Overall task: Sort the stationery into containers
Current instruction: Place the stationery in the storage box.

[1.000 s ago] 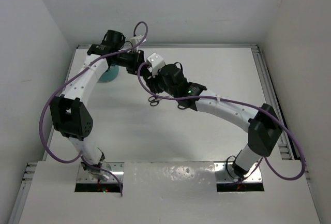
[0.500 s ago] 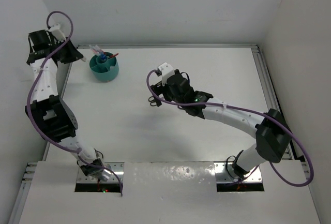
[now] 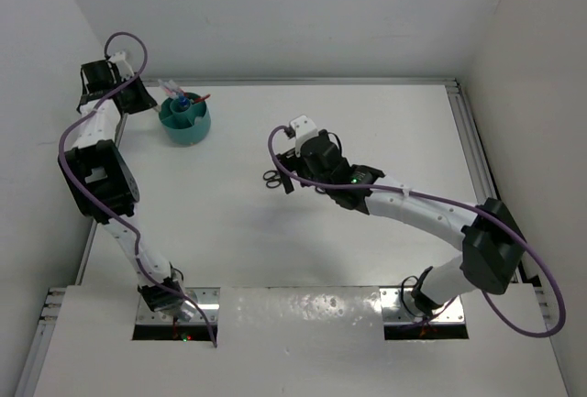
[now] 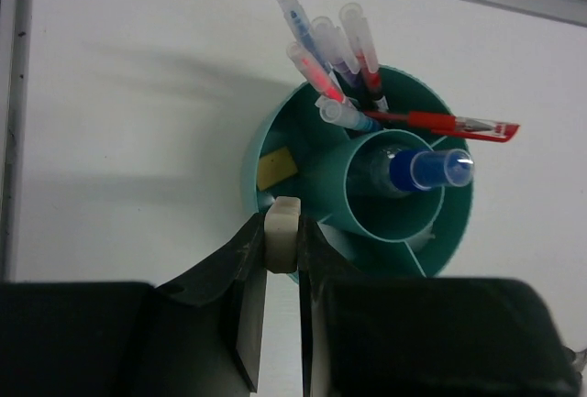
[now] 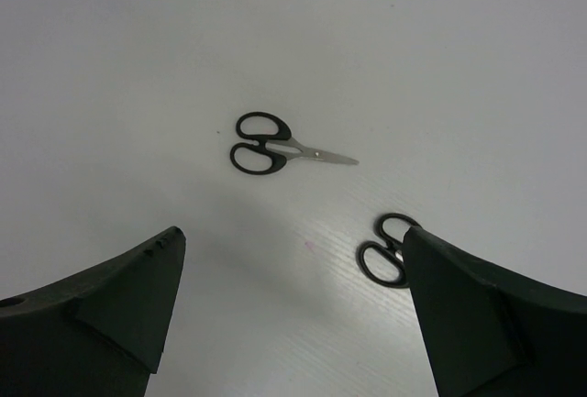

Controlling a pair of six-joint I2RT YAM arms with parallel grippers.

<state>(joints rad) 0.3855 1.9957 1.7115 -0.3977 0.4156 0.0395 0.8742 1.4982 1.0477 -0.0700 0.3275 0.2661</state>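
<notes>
Plainly, the small white piece (image 4: 282, 221), a pale sliver with a rounded end, is pinched between the closed fingertips of the left gripper (image 4: 281, 239), held up beside the teal organiser (image 4: 253, 154) near the table's far left corner. That round tub's central cup holds the blue-capped bottle (image 4: 431, 168). A rear compartment holds a splayed bunch of capped pens (image 4: 307, 65), and a left one the beige eraser (image 4: 277, 169). A red pen (image 4: 431, 122) lies across the rim, its print too blurred to read. The right gripper (image 5: 293, 237) hangs spread wide and empty above two black-handled scissors (image 5: 261, 143), which lie apart on the white table (image 5: 413, 49), one half hidden by a finger.
</notes>
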